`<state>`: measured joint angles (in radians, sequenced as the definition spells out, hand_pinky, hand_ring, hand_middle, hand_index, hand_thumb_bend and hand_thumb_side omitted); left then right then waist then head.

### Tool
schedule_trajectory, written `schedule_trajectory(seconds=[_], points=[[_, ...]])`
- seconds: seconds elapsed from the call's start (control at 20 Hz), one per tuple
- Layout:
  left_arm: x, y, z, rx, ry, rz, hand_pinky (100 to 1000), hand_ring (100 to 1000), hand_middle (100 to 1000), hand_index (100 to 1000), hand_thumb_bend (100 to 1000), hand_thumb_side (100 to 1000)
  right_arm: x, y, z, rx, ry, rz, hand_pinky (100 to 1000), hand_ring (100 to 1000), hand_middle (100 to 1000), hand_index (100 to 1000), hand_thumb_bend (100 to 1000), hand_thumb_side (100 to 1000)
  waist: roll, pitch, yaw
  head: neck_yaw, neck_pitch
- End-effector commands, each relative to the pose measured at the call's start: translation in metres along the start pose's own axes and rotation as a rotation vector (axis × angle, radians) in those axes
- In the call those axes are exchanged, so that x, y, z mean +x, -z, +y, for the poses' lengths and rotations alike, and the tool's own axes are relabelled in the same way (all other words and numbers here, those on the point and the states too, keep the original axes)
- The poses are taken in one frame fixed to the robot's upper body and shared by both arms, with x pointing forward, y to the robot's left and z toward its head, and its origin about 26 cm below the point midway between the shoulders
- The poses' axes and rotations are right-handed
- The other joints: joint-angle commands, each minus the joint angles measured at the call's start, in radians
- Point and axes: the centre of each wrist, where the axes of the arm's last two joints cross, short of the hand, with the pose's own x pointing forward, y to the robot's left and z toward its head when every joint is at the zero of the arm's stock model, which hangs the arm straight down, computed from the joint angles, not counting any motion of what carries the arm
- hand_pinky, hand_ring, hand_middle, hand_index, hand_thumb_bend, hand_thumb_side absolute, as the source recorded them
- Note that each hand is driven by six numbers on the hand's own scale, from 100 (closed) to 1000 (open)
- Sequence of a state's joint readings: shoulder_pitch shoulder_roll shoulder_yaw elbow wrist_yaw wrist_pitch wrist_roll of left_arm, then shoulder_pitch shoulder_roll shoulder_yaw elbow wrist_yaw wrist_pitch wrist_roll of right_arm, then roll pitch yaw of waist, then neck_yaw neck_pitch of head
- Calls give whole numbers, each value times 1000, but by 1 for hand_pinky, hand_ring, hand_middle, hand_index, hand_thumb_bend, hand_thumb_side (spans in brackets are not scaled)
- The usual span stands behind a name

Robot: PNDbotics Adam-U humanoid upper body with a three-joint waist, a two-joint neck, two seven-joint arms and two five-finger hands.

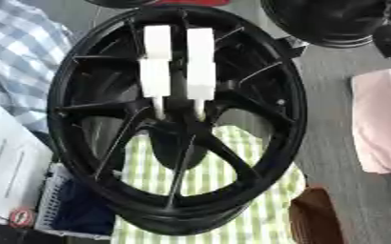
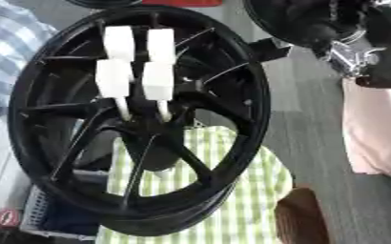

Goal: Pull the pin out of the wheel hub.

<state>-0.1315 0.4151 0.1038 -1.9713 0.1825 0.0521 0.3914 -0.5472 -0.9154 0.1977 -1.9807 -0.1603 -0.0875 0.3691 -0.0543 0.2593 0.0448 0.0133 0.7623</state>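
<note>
- A grey table [image 1: 332, 143] carries the work, with a green-and-white checked cloth [image 1: 232, 190] spread under the middle of it.
- In the left eye view, a black wheel hub [image 1: 178, 119] lies flat on that cloth, its spokes facing the camera.
- Four white pins [image 1: 200, 71] sit in two rows of two in the upper half of the hub, their thin lower tips reaching down toward the centre boss.
- Around the hub lie a blue-checked fabric [image 1: 19, 52] at far left, a white sheet [image 1: 7, 162] and a blue basket [image 1: 74, 209] at lower left, a pink cloth [image 1: 382, 119] at right and a brown object [image 1: 315, 219] at lower right.
- No hand shows clearly in this view.
- In the right eye view, a black and silver arm part [image 2: 353, 52] enters from the upper right, well apart from the pins; whether it ends in the right hand, and how its fingers stand, I cannot tell.
- The left hand appears in neither view.
- Judging by this, the task is barely begun: all four pins are still seated, nothing touches them, and reach, grasp and pull all remain.
</note>
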Motion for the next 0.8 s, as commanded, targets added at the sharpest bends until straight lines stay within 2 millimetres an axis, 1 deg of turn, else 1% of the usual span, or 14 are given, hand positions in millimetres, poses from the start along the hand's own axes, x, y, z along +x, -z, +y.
schedule_trajectory(seconds=[0.05,0.3,0.55,0.7,0.8], points=[[7,4,3,-27,24,-31,719,646,623,786,100,765,15,2,-16,115,-160,-21,898,812,760,827,201,496,1,-28,6,-11,6],[7,4,4,-36,31,-29,719,646,623,786,100,765,28,19,-20,251,-307,-100,901,823,774,840,216,525,-6,-32,8,-15,8],[8,5,4,-44,33,-29,719,646,623,785,100,766,38,37,-17,356,-394,-95,897,824,778,844,240,547,-11,-33,9,-17,8],[7,5,3,-50,32,-24,718,646,624,785,100,767,36,51,-17,392,-427,-74,888,823,777,840,292,525,-14,-34,8,-16,8],[7,5,3,-55,32,-22,718,646,624,785,100,767,31,62,-17,420,-441,-61,890,823,776,839,294,535,-16,-36,8,-17,8]])
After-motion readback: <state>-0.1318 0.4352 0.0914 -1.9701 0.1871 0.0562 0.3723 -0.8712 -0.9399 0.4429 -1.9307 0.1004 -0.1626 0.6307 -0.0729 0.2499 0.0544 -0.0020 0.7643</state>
